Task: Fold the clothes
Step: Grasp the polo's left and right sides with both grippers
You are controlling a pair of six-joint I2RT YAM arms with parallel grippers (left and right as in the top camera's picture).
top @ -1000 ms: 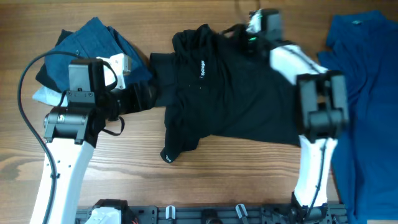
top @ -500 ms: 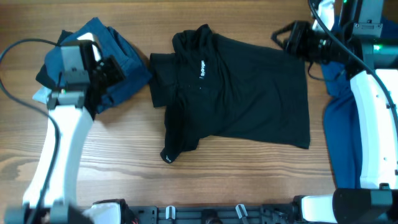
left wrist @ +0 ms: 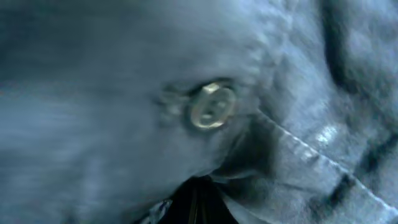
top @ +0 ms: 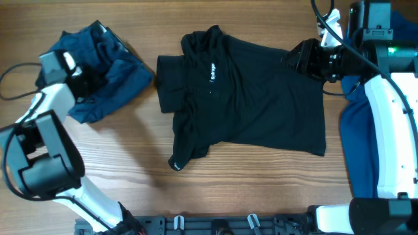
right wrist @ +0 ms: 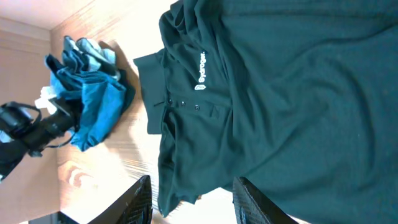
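Observation:
A black collared shirt (top: 241,98) with a small white chest logo (top: 212,72) lies spread in the middle of the wooden table; the right wrist view shows it too (right wrist: 280,93). A crumpled pile of blue trousers (top: 108,72) sits at the far left. My left gripper (top: 83,79) is shut and pressed into that pile. Its wrist view is filled with blue fabric and a metal button (left wrist: 212,106), and no cloth shows between the fingertips (left wrist: 196,199). My right gripper (top: 294,60) hangs open above the shirt's far right edge, with nothing between its fingers (right wrist: 140,199).
A blue shirt (top: 359,143) lies along the right side under the right arm. The left arm's black cable (top: 13,70) loops at the table's left edge. Bare wood (top: 130,156) runs in front of the black shirt.
The left arm swung away from the black shirt to the far left, shut its gripper and sank into the trousers pile, which changed shape. The right arm drew back to the shirt's right edge.

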